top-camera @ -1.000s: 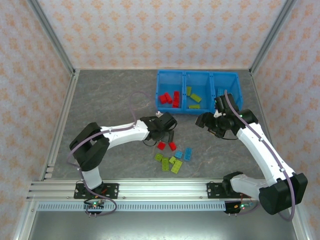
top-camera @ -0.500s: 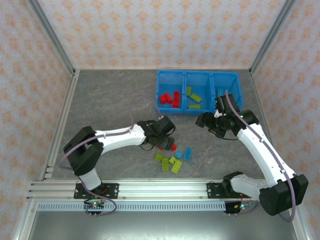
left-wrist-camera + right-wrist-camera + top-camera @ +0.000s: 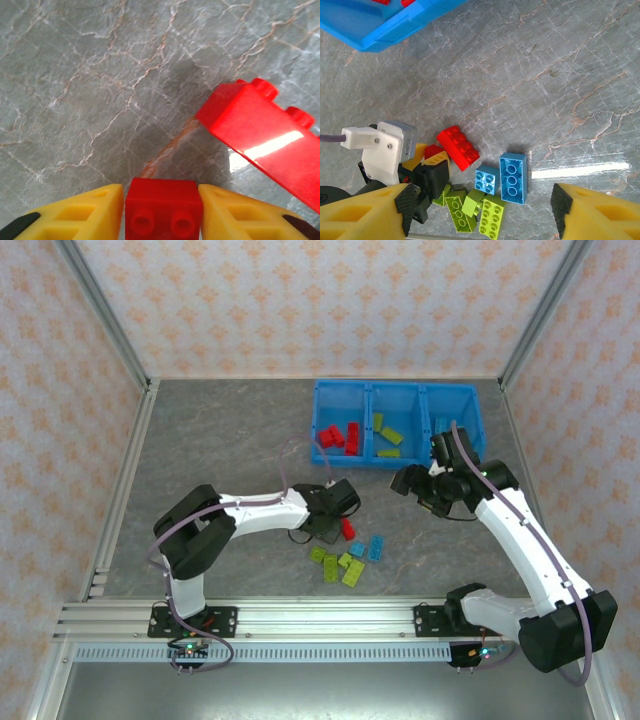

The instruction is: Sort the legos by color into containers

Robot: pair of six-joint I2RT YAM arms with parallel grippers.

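Top external: the left arm is stretched toward 3 o'clock. The left gripper (image 3: 337, 522) is low, with the blue bins (image 3: 396, 387) at its 1 o'clock.
Left wrist: the fingers (image 3: 87, 212) clamp a small red brick (image 3: 162, 212), near end cut off. A long red brick (image 3: 260, 142) runs 10-to-4 o'clock.
Right wrist: the right gripper (image 3: 483, 200) is spread wide, empty, over a light blue brick (image 3: 513, 178) lying 12-to-6.

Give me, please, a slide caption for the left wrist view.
Left gripper clamped on a small red brick, a longer red brick ahead on the grey table.
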